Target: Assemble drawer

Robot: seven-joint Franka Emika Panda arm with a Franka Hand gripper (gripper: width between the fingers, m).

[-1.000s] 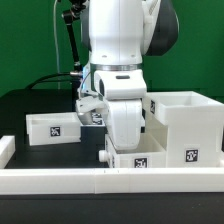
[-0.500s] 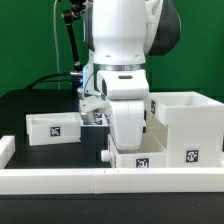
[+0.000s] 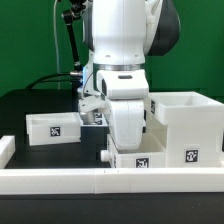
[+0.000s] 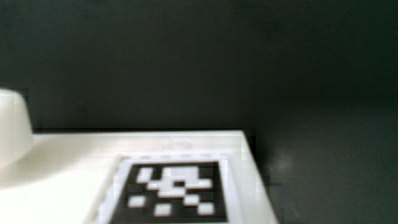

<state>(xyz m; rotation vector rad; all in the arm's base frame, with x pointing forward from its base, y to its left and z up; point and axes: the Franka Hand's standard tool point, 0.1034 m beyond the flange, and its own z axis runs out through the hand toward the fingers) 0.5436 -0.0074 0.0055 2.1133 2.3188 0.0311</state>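
Note:
The drawer lies in parts. The large white open cube housing [image 3: 186, 124] stands at the exterior view's right. One shallow tray [image 3: 54, 128] with a tag sits at the left. A second tray [image 3: 136, 156], with a white knob [image 3: 107, 155], sits in front against the housing. My gripper [image 3: 130, 135] hangs straight down into this second tray, and its fingers are hidden behind the tray wall. The wrist view shows only a white tagged surface [image 4: 173, 190] close up and black table, with no fingers.
A low white rail [image 3: 100, 181] runs along the table's front edge, with a short piece [image 3: 5, 150] at the left. The arm's bulky white body fills the middle. A black stand with cables [image 3: 68, 40] rises behind.

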